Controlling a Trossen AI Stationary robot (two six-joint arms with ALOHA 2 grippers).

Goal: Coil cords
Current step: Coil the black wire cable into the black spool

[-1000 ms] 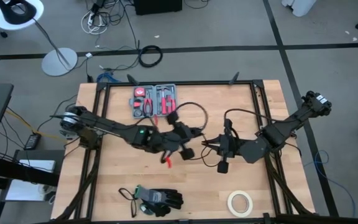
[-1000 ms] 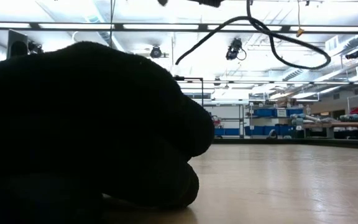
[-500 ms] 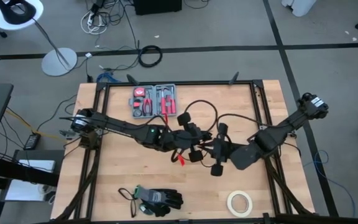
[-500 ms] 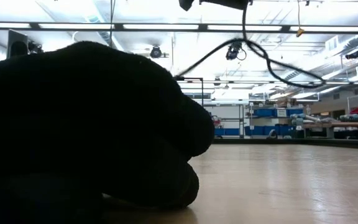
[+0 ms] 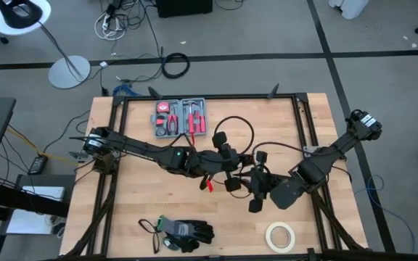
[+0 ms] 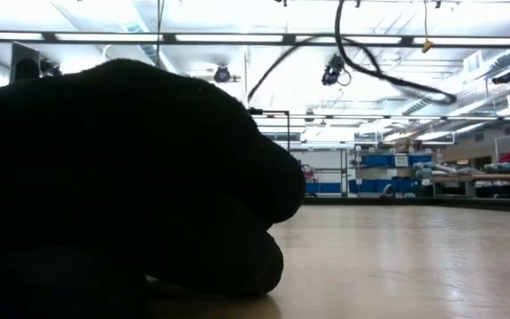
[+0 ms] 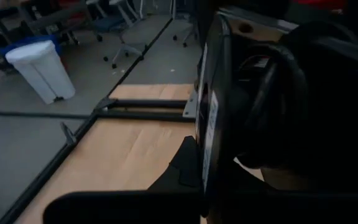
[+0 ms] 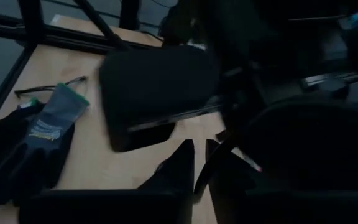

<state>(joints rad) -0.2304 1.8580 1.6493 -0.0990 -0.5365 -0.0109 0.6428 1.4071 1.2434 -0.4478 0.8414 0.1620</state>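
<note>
With the cord (image 5: pixel 236 129) looped above the table (image 5: pixel 144 203) at frame centre, keep the left gripper (image 5: pixel 227 156) fingers pressed together, apparently on it, while the right gripper (image 5: pixel 256 174), fingers narrowly apart, re-grips nearby to wind

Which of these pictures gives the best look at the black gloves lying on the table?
The high view: both gloves lie whole near the table's front edge. The right wrist view shows them closer but cut off. The low view gives only a dark silhouette; the left wrist view shows none.
</note>
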